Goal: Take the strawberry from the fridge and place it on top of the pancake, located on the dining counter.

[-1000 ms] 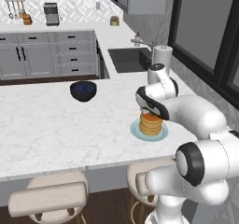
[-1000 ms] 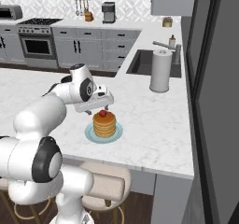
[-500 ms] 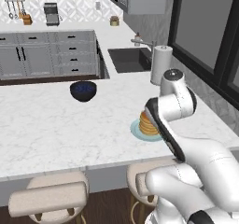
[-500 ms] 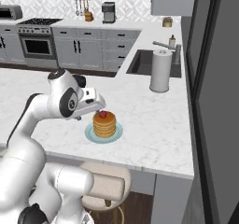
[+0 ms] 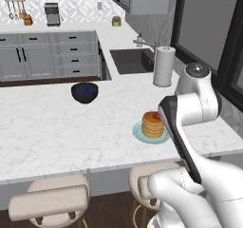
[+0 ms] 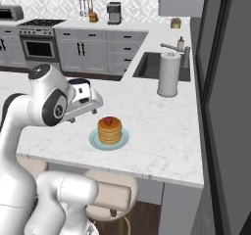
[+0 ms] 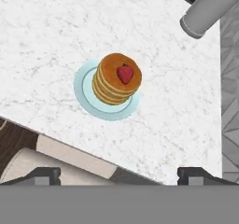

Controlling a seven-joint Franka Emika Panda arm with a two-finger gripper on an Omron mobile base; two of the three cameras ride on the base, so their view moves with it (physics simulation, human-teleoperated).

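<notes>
I see the strawberry [image 7: 125, 73] sitting on top of the pancake [image 7: 116, 79], approx centre of the stack, slightly toward 2 o'clock. The stack rests on a pale plate [image 7: 88, 101] on the counter [image 7: 56, 36], near its front edge. My gripper [image 7: 119, 174] hangs well above it, jaws spread wide, holding nothing; fingertips [image 7: 42, 174] show at 6 o'clock of hand view. Paper towel roll [image 6: 168, 74] stands upright w/ the sink [image 6: 147, 65] behind it, at 1 o'clock from the pancake. Dark bowl [image 5: 85, 92] sits at 10 o'clock, well apart. Stools [image 5: 52, 201] tuck under the counter edge.
</notes>
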